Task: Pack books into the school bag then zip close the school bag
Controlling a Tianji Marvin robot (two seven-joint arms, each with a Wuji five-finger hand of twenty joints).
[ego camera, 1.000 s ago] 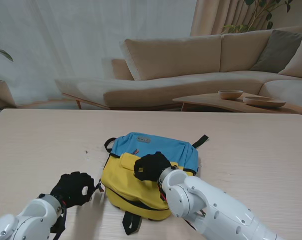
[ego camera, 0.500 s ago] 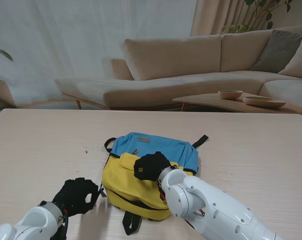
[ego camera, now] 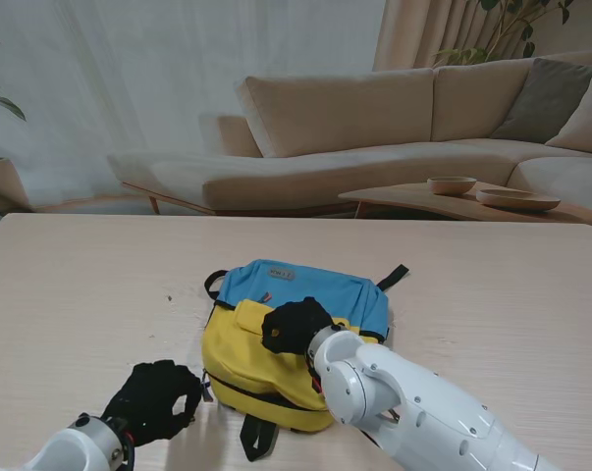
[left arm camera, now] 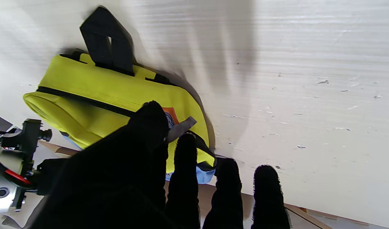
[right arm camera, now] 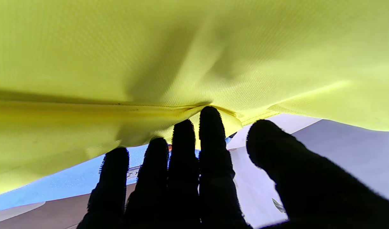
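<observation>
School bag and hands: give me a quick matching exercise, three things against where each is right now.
Things:
1. left hand
2. right hand
3. school bag

Places:
A. lying flat on the table
B. pressing on the bag's yellow front
C. at the bag's near left corner, pinching the grey zip pull

Pairs: 1-C, 2-B, 3-A

The school bag lies in the middle of the tabletop, nearer to me than the centre. The right robot hand rests on its yellow front, blocking passage over it. The left robot hand sits just beside its left edge. Bare tabletop stretches left, right and farther from me.
</observation>
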